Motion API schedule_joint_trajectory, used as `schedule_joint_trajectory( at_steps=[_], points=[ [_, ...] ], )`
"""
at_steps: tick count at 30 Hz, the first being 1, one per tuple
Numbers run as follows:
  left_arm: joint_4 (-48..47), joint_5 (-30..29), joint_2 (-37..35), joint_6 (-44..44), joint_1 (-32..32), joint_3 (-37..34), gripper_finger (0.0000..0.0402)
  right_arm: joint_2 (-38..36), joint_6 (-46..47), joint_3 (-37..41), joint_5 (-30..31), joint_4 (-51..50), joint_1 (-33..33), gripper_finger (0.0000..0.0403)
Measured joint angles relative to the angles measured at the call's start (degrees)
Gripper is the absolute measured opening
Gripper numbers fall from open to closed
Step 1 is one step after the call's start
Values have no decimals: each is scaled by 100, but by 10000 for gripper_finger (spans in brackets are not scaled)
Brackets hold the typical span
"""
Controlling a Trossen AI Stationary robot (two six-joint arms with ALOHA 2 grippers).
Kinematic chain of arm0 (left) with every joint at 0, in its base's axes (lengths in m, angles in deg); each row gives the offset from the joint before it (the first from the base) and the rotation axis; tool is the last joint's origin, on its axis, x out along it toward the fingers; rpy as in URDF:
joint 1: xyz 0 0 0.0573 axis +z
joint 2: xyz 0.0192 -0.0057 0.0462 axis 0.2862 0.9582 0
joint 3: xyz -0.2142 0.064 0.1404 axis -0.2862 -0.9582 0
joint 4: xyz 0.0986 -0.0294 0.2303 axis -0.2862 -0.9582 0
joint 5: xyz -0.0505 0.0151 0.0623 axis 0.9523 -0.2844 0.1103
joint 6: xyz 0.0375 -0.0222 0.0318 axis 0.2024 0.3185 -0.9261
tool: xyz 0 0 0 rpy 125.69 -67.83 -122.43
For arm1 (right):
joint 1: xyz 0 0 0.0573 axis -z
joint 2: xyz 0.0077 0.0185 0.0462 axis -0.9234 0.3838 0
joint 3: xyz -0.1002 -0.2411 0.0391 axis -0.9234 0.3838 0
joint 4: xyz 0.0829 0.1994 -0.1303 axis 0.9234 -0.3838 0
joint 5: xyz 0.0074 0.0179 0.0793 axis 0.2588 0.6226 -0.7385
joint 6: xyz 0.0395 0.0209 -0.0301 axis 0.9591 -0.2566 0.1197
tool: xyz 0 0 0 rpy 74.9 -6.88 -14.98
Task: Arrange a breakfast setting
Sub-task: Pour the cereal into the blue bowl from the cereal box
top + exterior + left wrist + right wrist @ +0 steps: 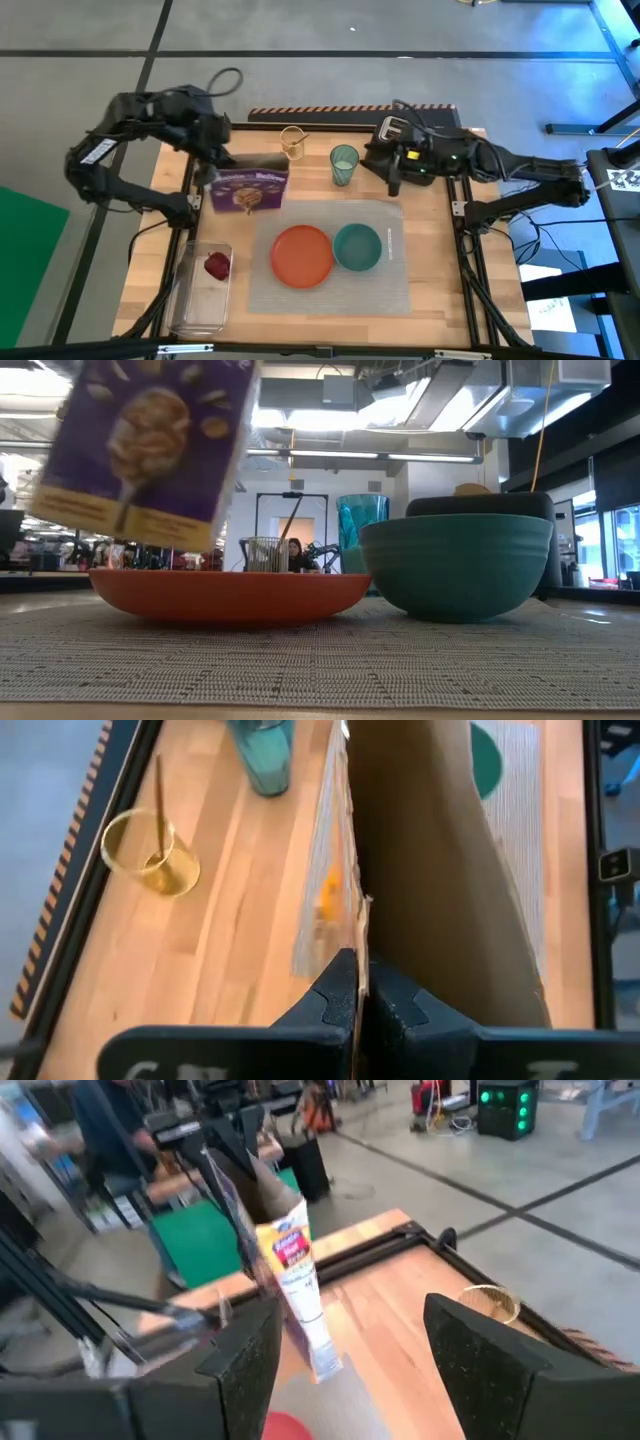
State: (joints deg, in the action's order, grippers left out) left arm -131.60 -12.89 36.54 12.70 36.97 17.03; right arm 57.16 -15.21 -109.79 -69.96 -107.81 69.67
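Left wrist view: left end effector [357,982] clamped on cereal box [430,870] flap; lift it steadily, clear of plate [302,255] beneath; right end effector [350,1355] apart.

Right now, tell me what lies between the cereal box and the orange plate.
Nothing: the high view shows only bare placemat between the cereal box and the orange plate.

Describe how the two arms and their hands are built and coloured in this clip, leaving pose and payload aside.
Both arms are dark, jointed links with black cables looping off them. The left arm carries a white label with dark lettering on one link. The right arm has a pale tag near its wrist and a small green light on the housing. The left hand has two black fingers with notched inner edges; the right hand has broad, flat black fingers.
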Motion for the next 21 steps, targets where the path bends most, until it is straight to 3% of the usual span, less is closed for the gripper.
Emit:
schedule_joint_trajectory(
  at_steps=[5,13,21],
  points=[
    [617,-73,403,-5,-530,0,0,723,-359,-974,-25,-655,0,239],
    [1354,-426,1069,-24,-1045,0,0,1710,-937,-2129,-535,-672,2,239],
    [1739,-582,1551,94,-1256,0,0,2468,-1187,-2526,-1026,-720,4,239]
  ],
)
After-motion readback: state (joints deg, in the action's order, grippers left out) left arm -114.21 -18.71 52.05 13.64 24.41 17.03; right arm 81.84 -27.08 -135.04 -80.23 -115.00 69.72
